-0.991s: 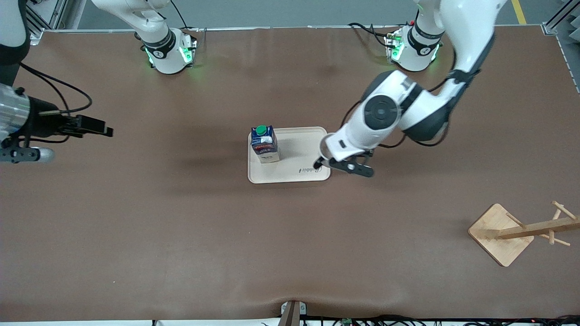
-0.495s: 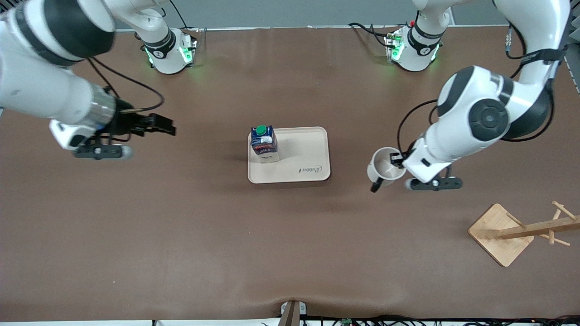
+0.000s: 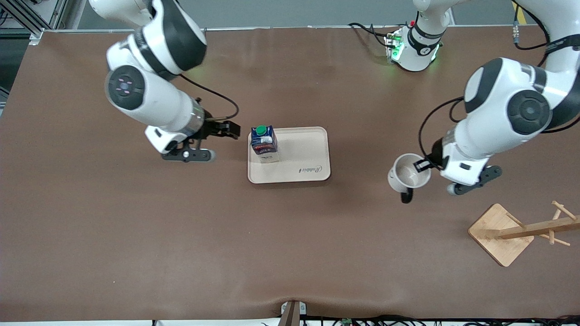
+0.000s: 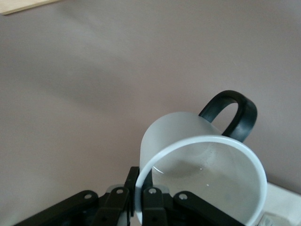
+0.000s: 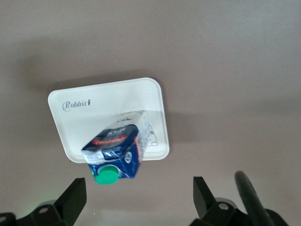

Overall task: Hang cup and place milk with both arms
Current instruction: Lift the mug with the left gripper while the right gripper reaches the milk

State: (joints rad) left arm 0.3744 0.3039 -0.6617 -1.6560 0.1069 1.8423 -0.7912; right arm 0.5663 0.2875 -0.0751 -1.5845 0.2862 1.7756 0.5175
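The white cup with its black handle hangs tilted in my left gripper, over bare table between the tray and the rack. In the left wrist view the fingers are shut on the cup's rim, one inside and one outside. The blue milk carton with a green cap stands on the tray, at the edge toward the right arm's end. My right gripper is open and empty, over the table just beside that edge. In the right wrist view the milk lies ahead of the spread fingers.
A wooden cup rack with pegs stands on a square base near the left arm's end, nearer the front camera than the cup. The cream tray carries only the carton. Brown table surface surrounds everything.
My right arm has swung in from the table's end until its gripper is beside the milk. My left gripper has carried the cup from the tray's edge toward the rack.
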